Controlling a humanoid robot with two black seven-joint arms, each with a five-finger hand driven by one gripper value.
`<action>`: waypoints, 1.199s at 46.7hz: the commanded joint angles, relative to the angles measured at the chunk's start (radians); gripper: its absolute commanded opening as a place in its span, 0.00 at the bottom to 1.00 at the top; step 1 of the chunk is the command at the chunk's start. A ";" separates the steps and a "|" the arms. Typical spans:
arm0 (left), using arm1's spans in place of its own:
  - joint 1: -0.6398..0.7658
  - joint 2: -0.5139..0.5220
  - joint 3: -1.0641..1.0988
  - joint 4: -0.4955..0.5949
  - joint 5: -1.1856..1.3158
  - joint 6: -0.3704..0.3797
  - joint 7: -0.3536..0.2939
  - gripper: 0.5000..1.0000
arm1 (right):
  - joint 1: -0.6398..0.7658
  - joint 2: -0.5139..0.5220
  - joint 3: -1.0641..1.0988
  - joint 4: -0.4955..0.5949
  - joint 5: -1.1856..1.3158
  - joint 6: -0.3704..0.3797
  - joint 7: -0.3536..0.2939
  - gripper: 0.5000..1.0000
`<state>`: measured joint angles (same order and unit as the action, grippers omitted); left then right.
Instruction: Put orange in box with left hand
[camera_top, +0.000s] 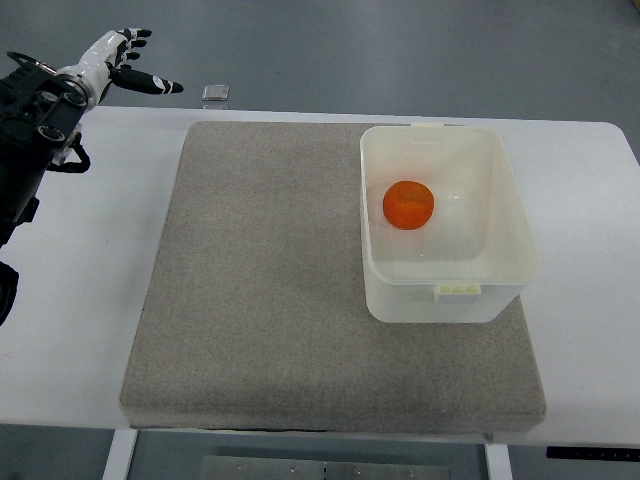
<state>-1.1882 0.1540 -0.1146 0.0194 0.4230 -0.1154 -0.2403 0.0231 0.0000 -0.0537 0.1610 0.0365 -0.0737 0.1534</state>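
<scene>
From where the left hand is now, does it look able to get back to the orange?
Probably yes. The orange lies uncovered in the open box, and only bare mat lies between it and the empty left hand. The box walls would force a descent from above.

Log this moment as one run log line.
orange: in box | left hand: open, empty, far left of mat | right hand: unseen

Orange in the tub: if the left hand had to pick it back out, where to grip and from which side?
Probably straight from above. The orange lies on the floor of the white box, whose tall walls block any side approach. It is round, so fingers should straddle its widest part. The left hand is open, far off at upper left.
</scene>
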 joint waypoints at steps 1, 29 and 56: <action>0.015 -0.001 -0.008 -0.010 -0.024 0.000 -0.100 0.95 | 0.000 0.000 0.000 0.000 0.000 0.000 0.000 0.85; 0.081 -0.019 -0.059 -0.084 -0.391 -0.040 -0.198 0.94 | 0.000 0.000 0.000 0.000 -0.001 0.000 0.000 0.85; 0.110 -0.120 -0.218 -0.078 -0.621 0.154 -0.016 0.91 | 0.000 0.000 0.000 0.000 -0.001 0.000 0.000 0.85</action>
<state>-1.0815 0.0294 -0.2892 -0.0554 -0.1969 0.0551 -0.2411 0.0230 0.0000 -0.0537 0.1611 0.0366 -0.0736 0.1534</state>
